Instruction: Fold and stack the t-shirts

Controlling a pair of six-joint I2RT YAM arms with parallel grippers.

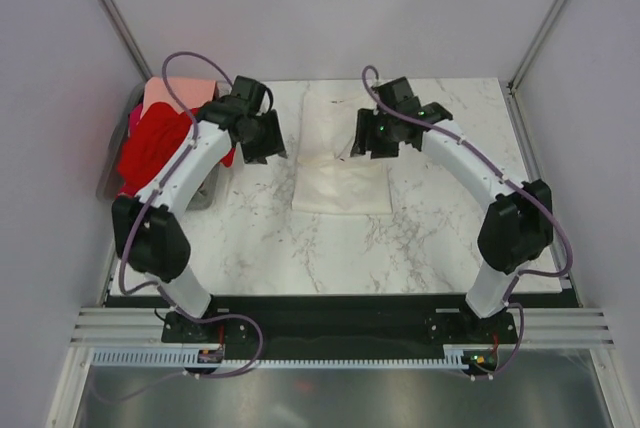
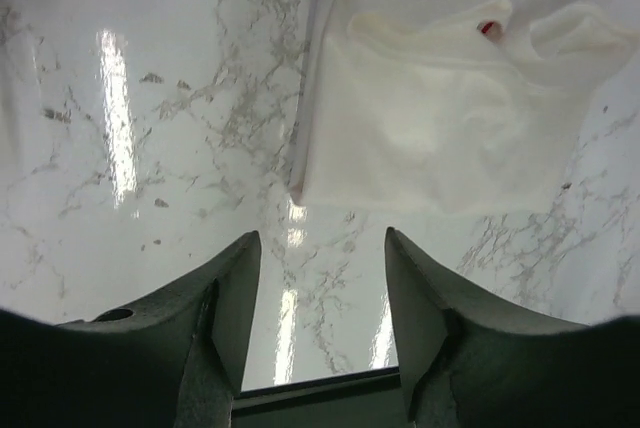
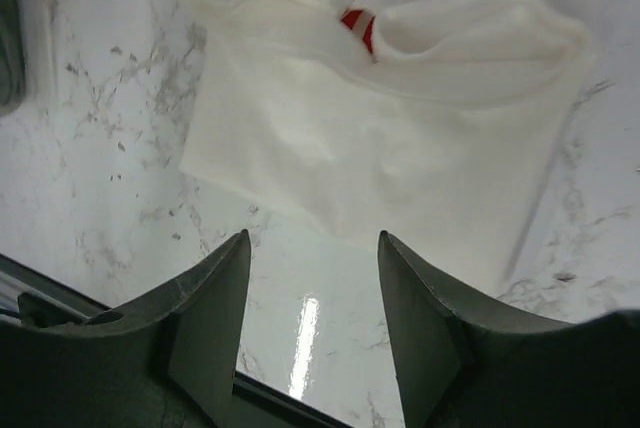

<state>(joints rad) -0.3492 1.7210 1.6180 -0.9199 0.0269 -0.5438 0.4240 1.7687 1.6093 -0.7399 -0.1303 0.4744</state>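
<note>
While both arms arch in over the marble table [image 1: 300, 248], the cream-white t-shirt [image 1: 340, 163] lies at its middle, folded into a tall rectangle with its long sides running away from the arm bases. The left gripper [image 1: 262, 138] hangs just beside the shirt's left edge, toward its far half. The right gripper [image 1: 378, 138] hangs over the shirt's right edge, directly across from it. From the left wrist camera, the left gripper [image 2: 320, 248] has its fingers [image 2: 235, 298] spread well apart, with only bare marble in the gap and nothing held. The shirt [image 2: 430, 138] lies ahead of the tips and apart from them. From the right wrist camera, the right gripper [image 3: 312, 248] is parted about as widely. The near edge of the shirt [image 3: 350, 148] shows below the gap between its fingers [image 3: 210, 318], but no cloth is pinched between them. A sliver of red [image 3: 357, 26] peeks out of a fold around the shirt's middle, and the cloth bunches there into soft ridges. Off at the table's left edge, the red t-shirts [image 1: 150, 153] are heaped in the clear plastic bin [image 1: 200, 196]. The salmon-pink one [image 1: 175, 98] lies at the far end of that heap, touching them, and the left arm crosses in front of the pile.
</note>
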